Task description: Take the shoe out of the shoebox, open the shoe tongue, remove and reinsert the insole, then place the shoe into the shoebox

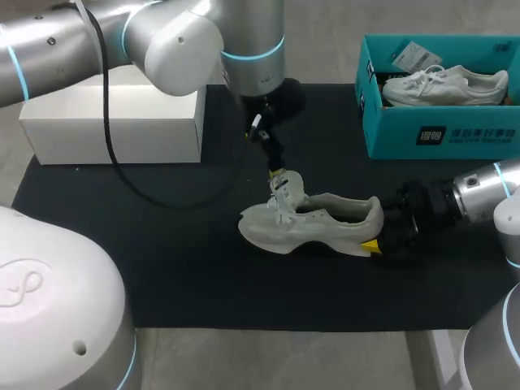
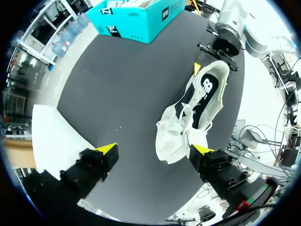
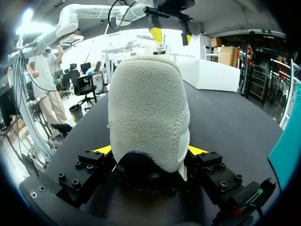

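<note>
While the right gripper point(image 3: 149, 150) clamps the heel of the white shoe point(image 1: 313, 221) resting on the dark worktop point(image 1: 162, 268), the left gripper point(image 2: 155, 149) hangs over its tongue, fingers spread wide, with the teal shoebox point(image 1: 439, 134) well apart.

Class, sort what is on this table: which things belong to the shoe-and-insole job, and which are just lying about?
Belong to the job: white shoe, heel gripped by the right gripper; left gripper, open beside its tongue; teal shoebox.
Lying about: white box; second shoe inside the shoebox; black mat.
</note>
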{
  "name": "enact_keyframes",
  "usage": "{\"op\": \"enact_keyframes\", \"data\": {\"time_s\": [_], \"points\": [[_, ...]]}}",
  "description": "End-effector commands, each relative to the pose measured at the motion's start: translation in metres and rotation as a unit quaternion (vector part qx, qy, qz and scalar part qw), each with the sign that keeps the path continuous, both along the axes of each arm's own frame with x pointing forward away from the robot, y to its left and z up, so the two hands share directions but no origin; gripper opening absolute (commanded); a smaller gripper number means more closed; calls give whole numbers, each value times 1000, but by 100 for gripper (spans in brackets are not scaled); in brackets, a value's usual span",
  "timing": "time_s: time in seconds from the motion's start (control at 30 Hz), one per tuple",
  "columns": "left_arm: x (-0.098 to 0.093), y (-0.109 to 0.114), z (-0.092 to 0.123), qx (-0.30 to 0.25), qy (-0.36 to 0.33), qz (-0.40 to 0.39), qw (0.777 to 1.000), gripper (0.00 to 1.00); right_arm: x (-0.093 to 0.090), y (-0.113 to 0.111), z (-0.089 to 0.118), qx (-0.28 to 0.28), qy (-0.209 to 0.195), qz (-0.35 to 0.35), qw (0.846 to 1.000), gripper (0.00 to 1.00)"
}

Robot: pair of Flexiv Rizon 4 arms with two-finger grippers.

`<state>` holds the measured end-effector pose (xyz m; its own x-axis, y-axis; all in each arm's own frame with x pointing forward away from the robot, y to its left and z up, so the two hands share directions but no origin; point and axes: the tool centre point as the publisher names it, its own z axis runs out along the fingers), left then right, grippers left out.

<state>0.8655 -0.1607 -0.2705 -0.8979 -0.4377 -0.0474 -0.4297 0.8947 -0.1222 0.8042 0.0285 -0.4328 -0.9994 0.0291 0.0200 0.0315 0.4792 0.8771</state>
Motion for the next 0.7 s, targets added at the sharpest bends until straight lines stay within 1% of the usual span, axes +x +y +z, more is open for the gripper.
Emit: {"op": "enact_keyframes", "data": {"time_s": [0.03,0.07,0.1,0.13,0.4,0.43,0.47,0.5,0.57,0.67,0.7], "points": [[-6,14,20,-163,-131,-320,924,100,1,-1,-2,-2,0,0,1000,0],[-6,13,24,-161,-136,-301,930,100,1,-1,-2,-2,0,0,1000,0],[-4,10,27,-148,-137,-262,944,100,1,-1,-2,-2,0,0,1000,0],[1,4,30,-126,-119,-221,960,100,1,-1,-2,-2,0,0,1000,0],[1,4,30,-126,-119,-221,960,100,1,-1,-2,-2,0,0,1000,0],[-1,5,25,-136,-111,-220,959,100,1,-1,-2,-2,0,0,1000,0],[-1,4,18,-107,-106,-207,967,100,1,-1,-2,-2,0,0,1000,0],[-1,2,14,-92,-99,-194,972,100,1,-1,-2,-2,0,0,1000,0],[-3,-2,10,-85,-95,-174,976,100,1,-1,-2,-2,0,0,1000,0],[-8,-10,9,-56,-92,-166,980,100,1,-1,-2,-2,0,0,1000,0],[-10,-12,11,-51,-90,-163,981,96,1,-1,-2,-2,0,0,1000,0]]}}
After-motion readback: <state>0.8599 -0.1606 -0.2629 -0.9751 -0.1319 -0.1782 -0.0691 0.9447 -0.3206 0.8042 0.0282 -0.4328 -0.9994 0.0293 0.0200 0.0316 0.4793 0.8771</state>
